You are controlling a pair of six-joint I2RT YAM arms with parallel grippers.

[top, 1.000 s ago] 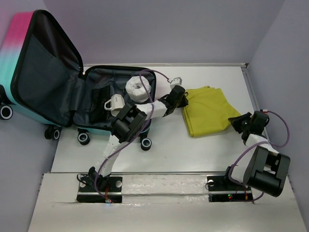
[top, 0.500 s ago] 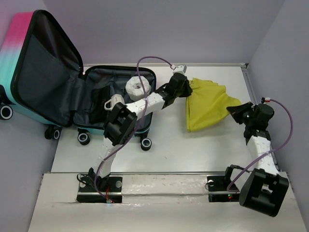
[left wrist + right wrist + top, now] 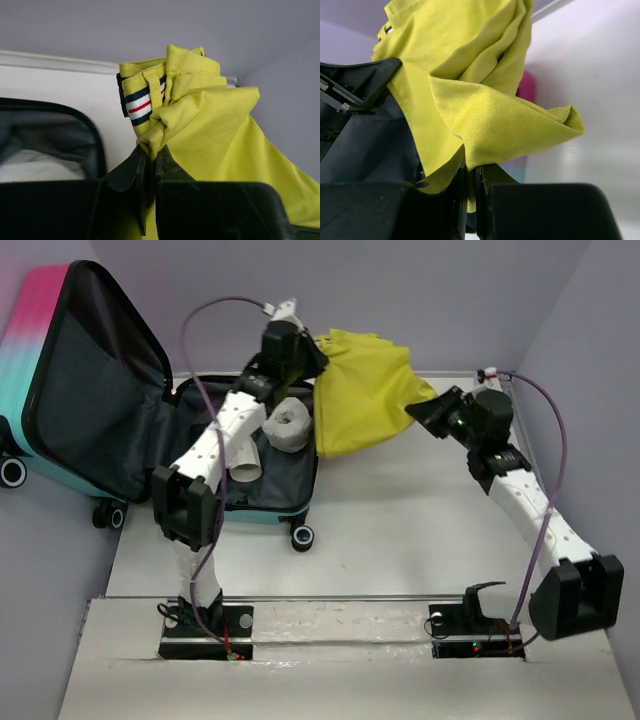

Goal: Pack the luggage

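The luggage (image 3: 120, 415) lies open at the left, its pink-to-teal lid upright and its dark grey lined tray flat on the table. A yellow garment (image 3: 360, 390) hangs in the air between both arms, above the tray's right edge. My left gripper (image 3: 305, 352) is shut on the garment's waistband end (image 3: 150, 142), near a striped tab (image 3: 142, 102). My right gripper (image 3: 432, 410) is shut on the garment's other end (image 3: 485, 125). A white roll (image 3: 288, 425) and a white mug (image 3: 243, 460) lie in the tray.
The suitcase's black wheels (image 3: 302, 537) stick out onto the white table (image 3: 400, 530). Lilac walls close in the back and right. The arm bases (image 3: 205, 620) sit on the near rail.
Both grippers have lifted the yellow garment off the table and carried it up and left, from the table's right side to above the open suitcase's right edge.
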